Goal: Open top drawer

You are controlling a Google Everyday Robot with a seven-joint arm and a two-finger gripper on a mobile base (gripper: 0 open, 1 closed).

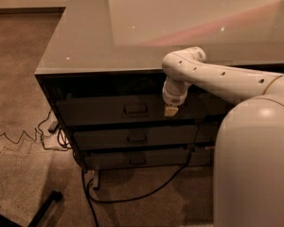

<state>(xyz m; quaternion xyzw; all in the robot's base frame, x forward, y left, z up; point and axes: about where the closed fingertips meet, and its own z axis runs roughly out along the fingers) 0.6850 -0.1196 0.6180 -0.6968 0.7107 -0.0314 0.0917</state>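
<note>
The top drawer (104, 110) is a wide dark grey panel under the glossy tabletop, slightly open, with a small rectangular metal pull (136, 109) at its centre. My gripper (170, 110) hangs from the white arm in front of this panel, just right of the pull and level with it. Only a pale tip shows below the round wrist.
Two shallower dark drawers (132, 138) with like pulls sit below. The grey tabletop (99, 41) overhangs the drawers. Black cables (132, 193) trail on the carpet under the cabinet and to the left. A dark chair leg (38, 212) lies at bottom left. My white body (255, 164) fills the right.
</note>
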